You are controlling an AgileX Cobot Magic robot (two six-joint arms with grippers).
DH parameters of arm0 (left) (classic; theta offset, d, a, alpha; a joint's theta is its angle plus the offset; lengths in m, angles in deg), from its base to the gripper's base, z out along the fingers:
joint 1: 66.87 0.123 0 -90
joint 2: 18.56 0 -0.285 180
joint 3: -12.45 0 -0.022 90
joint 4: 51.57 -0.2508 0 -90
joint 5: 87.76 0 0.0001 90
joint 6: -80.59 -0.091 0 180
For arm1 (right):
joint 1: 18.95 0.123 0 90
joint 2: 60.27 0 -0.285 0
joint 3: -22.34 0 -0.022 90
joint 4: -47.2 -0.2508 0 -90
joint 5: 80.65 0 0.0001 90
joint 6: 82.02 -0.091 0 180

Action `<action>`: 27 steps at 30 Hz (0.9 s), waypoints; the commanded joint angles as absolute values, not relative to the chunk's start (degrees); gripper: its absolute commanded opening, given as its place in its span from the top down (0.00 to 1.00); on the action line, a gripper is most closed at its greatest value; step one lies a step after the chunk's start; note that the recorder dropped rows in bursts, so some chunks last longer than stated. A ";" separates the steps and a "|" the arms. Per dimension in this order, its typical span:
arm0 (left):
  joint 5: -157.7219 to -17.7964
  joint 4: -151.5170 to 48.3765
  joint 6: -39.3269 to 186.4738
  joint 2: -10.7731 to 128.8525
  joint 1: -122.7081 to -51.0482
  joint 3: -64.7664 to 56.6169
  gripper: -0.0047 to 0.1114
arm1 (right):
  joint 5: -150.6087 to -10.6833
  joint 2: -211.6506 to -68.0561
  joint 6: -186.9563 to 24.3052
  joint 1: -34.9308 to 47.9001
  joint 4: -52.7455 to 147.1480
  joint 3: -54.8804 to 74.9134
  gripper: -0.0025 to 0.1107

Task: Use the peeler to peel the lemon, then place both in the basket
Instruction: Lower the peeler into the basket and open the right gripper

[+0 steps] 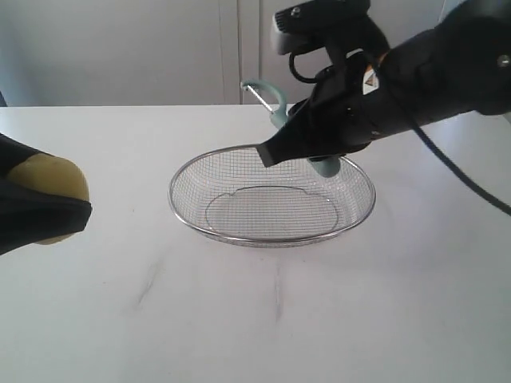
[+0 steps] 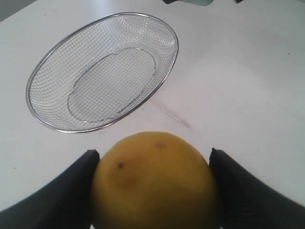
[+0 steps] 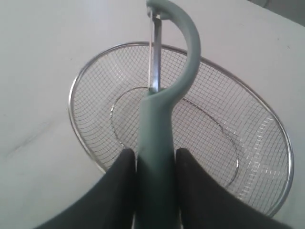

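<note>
Teal peeler [image 3: 157, 157] above basket [image 1: 271, 242] rim; lemon [image 2: 152, 181] apart.

This looks like a robotics test room rather than a lived-in kitchen. A plain white counter [image 1: 383, 319], marked only by faint grey scuffs [image 1: 148, 287], runs back to a pale wall [image 1: 120, 48] of flat panels with vertical seams [image 1: 239, 48]. A black robot arm [image 1: 455, 56] with a loose black cable [image 1: 467, 179] hangs over it. The only kitchen things are the basket [image 1: 239, 227], the peeler [image 3: 157, 143] and the lemon [image 2: 155, 181].
</note>
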State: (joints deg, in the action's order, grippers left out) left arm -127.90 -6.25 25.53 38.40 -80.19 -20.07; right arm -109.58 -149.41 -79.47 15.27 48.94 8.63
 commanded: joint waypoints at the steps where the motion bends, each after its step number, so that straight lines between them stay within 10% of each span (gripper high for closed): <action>1: -128.53 -3.62 25.96 37.84 -80.30 -20.14 0.96 | -104.35 -155.71 -74.70 13.17 50.44 11.25 0.98; 27: -129.82 -1.44 25.96 37.84 -80.30 -20.14 0.96 | -93.57 -178.46 -69.78 6.69 50.20 11.35 0.98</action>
State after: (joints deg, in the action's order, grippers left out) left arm -129.16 -3.30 25.67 38.40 -80.19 -20.07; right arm -95.04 -177.81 -70.24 7.00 50.06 10.88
